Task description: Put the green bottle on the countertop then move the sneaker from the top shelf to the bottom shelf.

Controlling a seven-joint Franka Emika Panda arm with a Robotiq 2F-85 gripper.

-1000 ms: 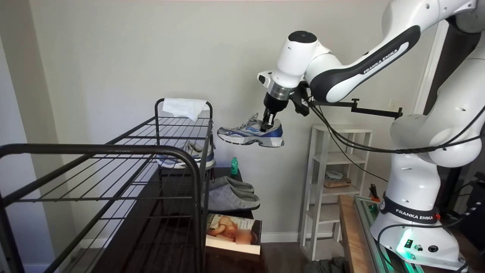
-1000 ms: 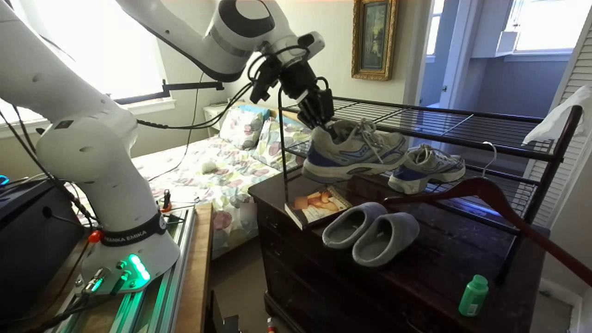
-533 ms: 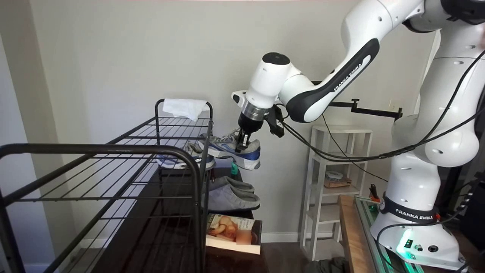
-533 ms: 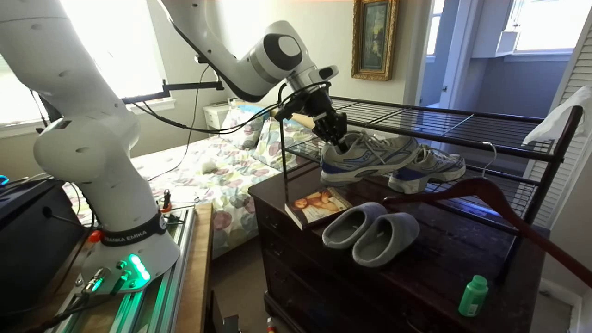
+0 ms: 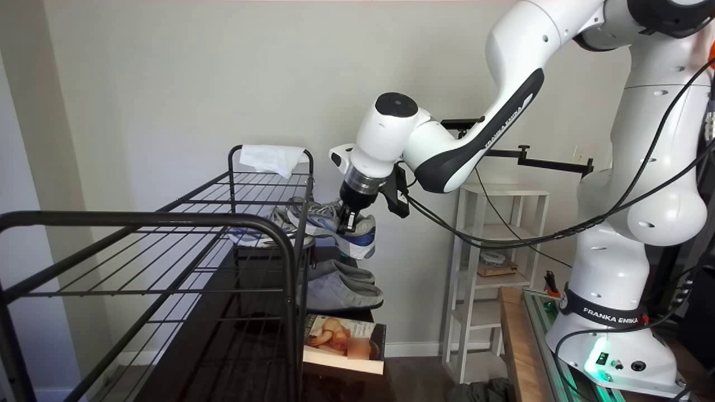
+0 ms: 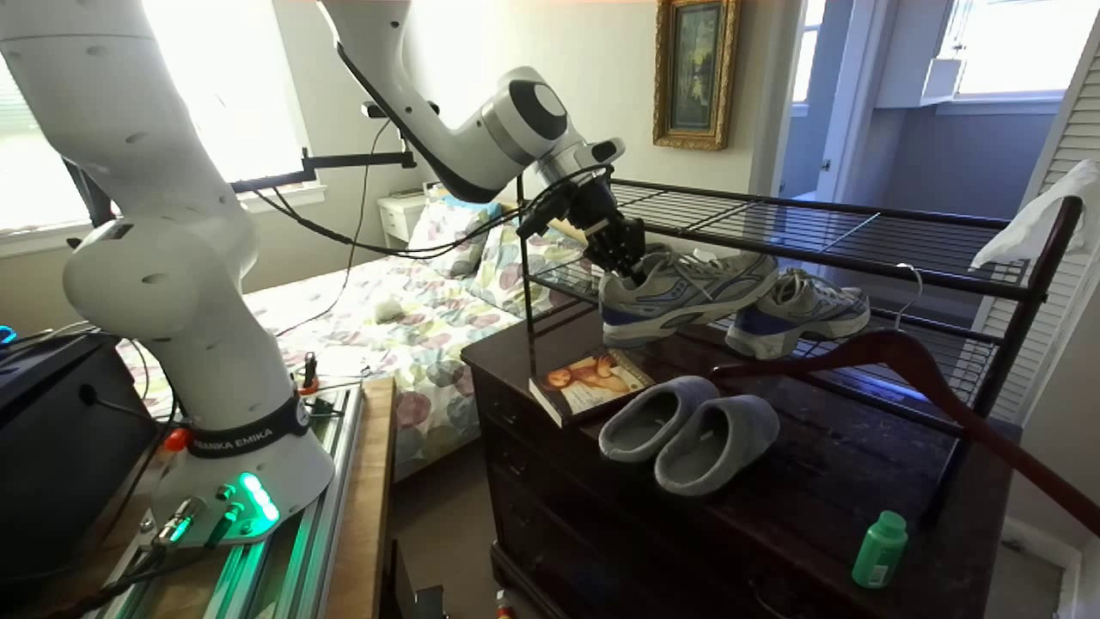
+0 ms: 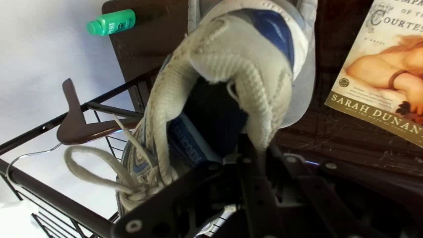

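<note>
Dark dresser (image 6: 846, 481) carries black wire rack (image 6: 859, 262). Gripper (image 5: 346, 228) clamped on the sneaker (image 6: 679, 301) by its collar; it hangs toe-up near the lower shelf (image 6: 971, 358) and second sneaker (image 6: 799, 314), contact unclear to me. On dresser: grey slippers (image 6: 718, 447), book (image 6: 593, 383), green bottle (image 6: 881, 550) upright.

My gripper (image 7: 260, 146) looks matt, its pins (image 7: 134, 226) shiny metal. I see the sneaker (image 7: 251, 54) in fuzzy ribbed cloth, the green bottle (image 7: 113, 22) in smooth plastic, the dresser (image 6: 834, 464) in glossy wood, the slippers (image 6: 741, 443) in matt cloth, the top shelf (image 6: 859, 261) in smooth metal.
</note>
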